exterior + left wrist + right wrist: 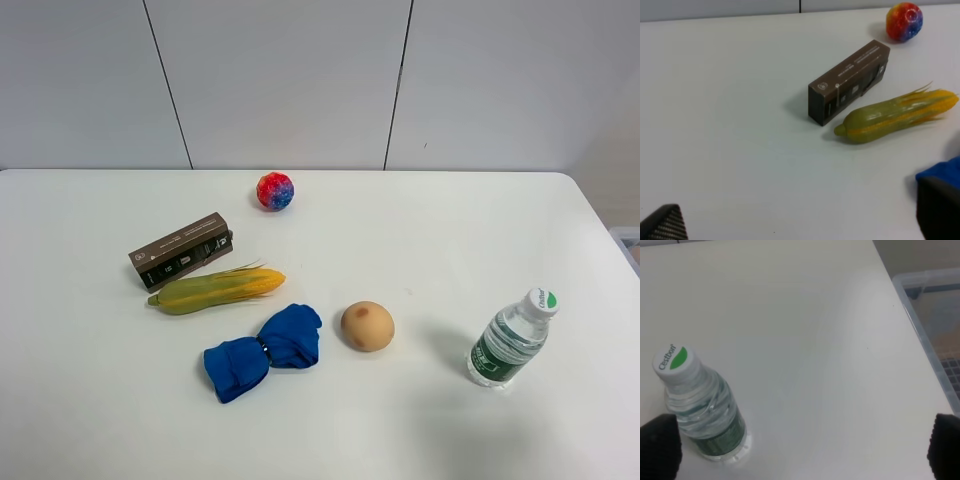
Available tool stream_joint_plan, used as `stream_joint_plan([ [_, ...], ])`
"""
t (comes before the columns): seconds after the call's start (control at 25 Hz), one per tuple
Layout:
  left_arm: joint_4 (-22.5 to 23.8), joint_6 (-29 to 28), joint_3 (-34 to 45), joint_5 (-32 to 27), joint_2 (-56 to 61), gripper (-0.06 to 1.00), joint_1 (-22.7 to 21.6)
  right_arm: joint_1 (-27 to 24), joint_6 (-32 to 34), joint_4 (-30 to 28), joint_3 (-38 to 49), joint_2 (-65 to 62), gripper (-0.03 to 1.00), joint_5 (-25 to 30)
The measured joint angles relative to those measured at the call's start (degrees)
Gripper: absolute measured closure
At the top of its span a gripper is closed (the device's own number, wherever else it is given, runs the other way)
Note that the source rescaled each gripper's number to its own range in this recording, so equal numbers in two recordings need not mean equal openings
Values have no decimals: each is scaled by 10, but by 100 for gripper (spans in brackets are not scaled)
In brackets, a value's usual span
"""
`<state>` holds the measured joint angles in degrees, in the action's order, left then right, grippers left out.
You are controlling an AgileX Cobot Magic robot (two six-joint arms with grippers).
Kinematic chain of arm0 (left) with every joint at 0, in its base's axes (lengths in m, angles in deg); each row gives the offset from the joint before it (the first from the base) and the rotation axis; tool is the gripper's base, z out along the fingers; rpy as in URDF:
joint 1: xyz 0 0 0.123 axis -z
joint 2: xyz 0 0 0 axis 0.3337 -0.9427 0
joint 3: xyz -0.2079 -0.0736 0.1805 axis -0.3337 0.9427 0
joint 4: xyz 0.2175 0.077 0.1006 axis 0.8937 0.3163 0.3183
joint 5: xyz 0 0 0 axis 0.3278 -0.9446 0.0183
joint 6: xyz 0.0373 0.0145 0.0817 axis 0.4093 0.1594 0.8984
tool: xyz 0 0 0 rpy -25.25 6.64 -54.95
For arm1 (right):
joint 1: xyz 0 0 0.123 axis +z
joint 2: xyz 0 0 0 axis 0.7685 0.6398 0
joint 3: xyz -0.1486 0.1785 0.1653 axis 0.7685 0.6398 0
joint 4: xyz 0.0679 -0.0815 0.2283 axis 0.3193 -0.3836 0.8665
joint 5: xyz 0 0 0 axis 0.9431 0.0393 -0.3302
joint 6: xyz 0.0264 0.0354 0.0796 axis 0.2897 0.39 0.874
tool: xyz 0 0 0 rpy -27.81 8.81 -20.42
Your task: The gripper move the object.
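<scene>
Yellow-green corn [896, 116] lies well beyond spread left gripper [800, 222] — untouched.

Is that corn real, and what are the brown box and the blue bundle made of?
The corn looks like moulded plastic: smooth, glossy husk, no separate kernels visible. The brown box seems printed cardboard, matte with sharp folded edges. The blue bundle looks like soft cloth, wrinkled and cinched in the middle. None of this is certain from looks alone.

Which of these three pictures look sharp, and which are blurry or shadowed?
Exterior high view: sharp, evenly lit, with a soft shadow left of the water bottle. Left wrist view: slightly soft; the corn is clear. Right wrist view: dimmer, fingertips blurred at the edges.
</scene>
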<state>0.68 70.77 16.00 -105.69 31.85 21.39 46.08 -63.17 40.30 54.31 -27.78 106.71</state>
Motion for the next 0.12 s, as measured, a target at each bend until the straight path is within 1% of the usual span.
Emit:
stream_joint_plan([
  [0.12, 0, 0, 0, 0, 0, -6, 0, 0, 0, 0, 0, 0, -2, 0],
])
